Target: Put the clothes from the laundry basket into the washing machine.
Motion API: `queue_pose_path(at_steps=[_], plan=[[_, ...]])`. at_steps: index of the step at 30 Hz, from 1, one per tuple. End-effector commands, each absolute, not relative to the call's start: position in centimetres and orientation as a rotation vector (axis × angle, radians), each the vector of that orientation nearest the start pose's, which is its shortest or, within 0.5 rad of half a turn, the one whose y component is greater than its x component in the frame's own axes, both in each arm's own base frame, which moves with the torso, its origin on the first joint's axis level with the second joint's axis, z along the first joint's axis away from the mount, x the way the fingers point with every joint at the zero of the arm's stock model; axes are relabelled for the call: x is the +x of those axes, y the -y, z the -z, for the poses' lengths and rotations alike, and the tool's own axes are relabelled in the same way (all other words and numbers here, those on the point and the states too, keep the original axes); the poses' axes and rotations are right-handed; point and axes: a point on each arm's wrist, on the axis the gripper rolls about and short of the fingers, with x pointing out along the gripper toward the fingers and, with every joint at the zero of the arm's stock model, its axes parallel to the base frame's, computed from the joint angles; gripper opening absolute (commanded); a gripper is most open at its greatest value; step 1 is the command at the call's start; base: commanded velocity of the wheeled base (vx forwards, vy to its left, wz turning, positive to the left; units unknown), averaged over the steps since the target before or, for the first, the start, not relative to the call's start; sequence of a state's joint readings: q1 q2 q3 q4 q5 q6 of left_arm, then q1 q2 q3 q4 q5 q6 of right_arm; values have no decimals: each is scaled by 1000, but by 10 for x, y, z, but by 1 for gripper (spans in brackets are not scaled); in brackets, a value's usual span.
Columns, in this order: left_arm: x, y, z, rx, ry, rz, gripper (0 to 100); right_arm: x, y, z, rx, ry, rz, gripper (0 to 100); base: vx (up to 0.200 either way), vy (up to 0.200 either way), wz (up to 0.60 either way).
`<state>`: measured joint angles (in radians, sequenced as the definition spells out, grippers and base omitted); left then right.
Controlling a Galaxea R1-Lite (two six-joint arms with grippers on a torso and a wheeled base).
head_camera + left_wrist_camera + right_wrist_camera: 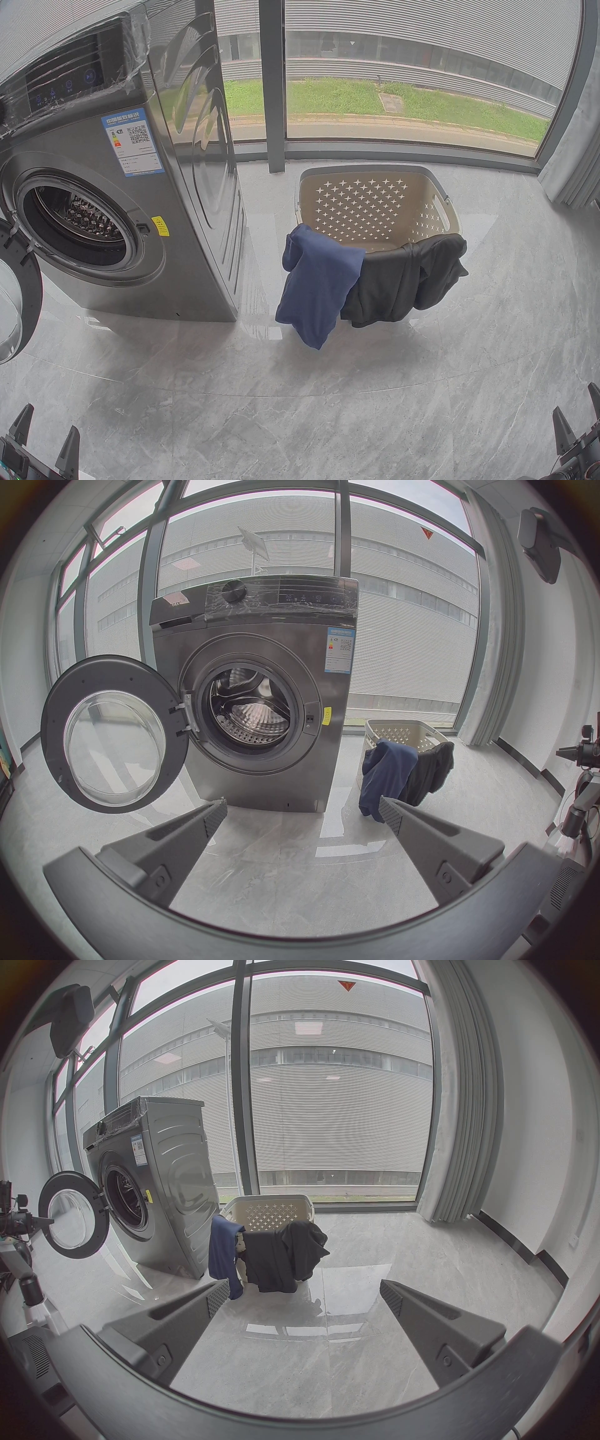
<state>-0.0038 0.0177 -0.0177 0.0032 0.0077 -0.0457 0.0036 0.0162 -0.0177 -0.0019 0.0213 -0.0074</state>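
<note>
Our left gripper (300, 805) and right gripper (301, 1285) both gape, empty, well short of the basket (369, 206). Blue shirt (319, 284) and black top (400, 284) drape its near rim. We fear tugging one tips the basket, or drops cloth short of the washer (187, 219).

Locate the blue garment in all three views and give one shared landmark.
Head view: blue garment drapes over the laundry basket near rim, between washing machine and black garment.
Left wrist view: blue garment, same rim, machine side.
Right wrist view: blue garment, same rim, machine side.
Shared landmark: the washing machine's open door.
</note>
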Motion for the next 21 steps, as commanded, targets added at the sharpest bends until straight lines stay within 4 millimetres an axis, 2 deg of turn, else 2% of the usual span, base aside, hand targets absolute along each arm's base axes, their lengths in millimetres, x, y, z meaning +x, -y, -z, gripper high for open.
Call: queue_pose_path(at_steps=[1, 2, 17, 21], plan=[[-22, 0, -76, -46, -8, -3, 100, -23, 0, -76, -8, 3, -26, 100, 0, 0, 0], [-22, 0, -76, -46, -8, -3, 100, -23, 0, -76, -8, 3, -25, 100, 0, 0, 0], [-22, 0, -76, -46, -8, -5, 100, -23, 0, -76, -8, 3, -26, 100, 0, -200, 0], [-22, 0, -76, -46, -8, -3, 100, -23, 0, -76, -8, 3, -25, 100, 0, 0, 0]])
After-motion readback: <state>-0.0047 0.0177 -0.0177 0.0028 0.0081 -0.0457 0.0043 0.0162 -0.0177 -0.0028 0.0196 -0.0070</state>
